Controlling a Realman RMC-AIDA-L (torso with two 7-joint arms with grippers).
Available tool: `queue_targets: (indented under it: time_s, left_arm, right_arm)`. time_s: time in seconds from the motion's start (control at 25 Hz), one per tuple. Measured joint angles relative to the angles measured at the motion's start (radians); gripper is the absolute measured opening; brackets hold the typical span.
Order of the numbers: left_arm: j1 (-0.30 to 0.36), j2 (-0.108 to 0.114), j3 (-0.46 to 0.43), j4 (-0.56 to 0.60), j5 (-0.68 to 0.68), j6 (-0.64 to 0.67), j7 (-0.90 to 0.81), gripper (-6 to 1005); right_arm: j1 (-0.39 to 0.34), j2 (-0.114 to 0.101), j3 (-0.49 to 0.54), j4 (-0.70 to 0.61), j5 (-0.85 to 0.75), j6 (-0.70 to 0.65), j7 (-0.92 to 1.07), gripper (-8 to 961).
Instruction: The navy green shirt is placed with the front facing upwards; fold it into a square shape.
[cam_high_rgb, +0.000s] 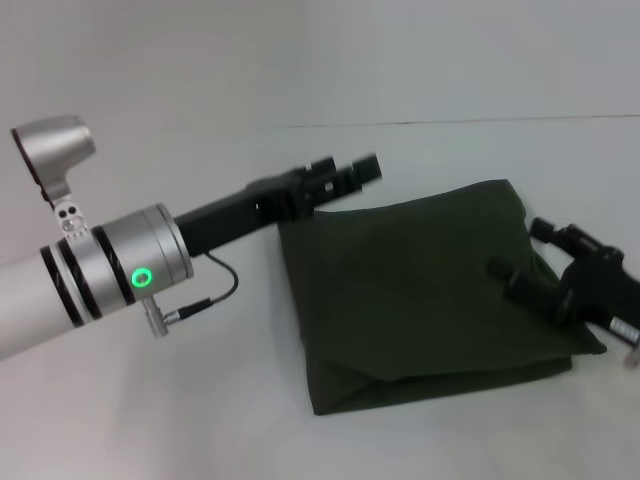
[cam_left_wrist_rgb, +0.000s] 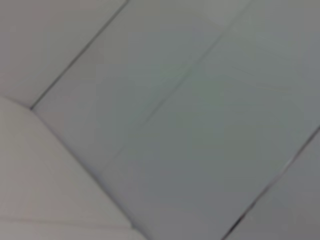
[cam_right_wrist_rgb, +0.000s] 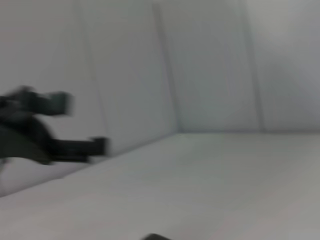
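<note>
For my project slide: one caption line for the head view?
Folded dark olive-green shirt on white table, left gripper at its far corner, right gripper over it.

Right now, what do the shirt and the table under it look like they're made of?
The navy green shirt: a soft matte woven or knit fabric, probably cotton. It shows no sheen, and it sags into soft folds and layered edges along its near side. The table: a smooth, hard, pale grey-white surface with a faint sheen, possibly laminate or painted board. The head view shows no grain or texture, so its exact material is unclear.
</note>
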Motion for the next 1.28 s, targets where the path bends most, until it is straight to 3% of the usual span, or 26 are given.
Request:
queue_targets:
  time_s: [0.28, 0.64, 0.88, 1.28]
  left_arm:
    - [0.006, 0.011, -0.08, 0.039, 0.262, 0.006, -0.105, 952]
    - [-0.007, 0.018, -0.11, 0.144, 0.653, -0.04, -0.582, 952]
    - [-0.033, 0.028, -0.114, 0.141, 0.717, -0.044, -0.71, 940]
    - [-0.077, 0.017, -0.111, 0.054, 0.72, -0.14, -0.741, 903]
  right_arm:
    - [-0.076, -0.008, -0.002, -0.029, -0.013, -0.212, -0.115, 884]
    - [-0.12, -0.018, 0.007, -0.088, -0.015, -0.164, -0.035, 884]
    - [-0.105, -0.016, 0.0, -0.086, -0.016, -0.117, -0.032, 879]
    - [-0.093, -0.014, 0.001, -0.089, -0.016, -0.095, -0.032, 878]
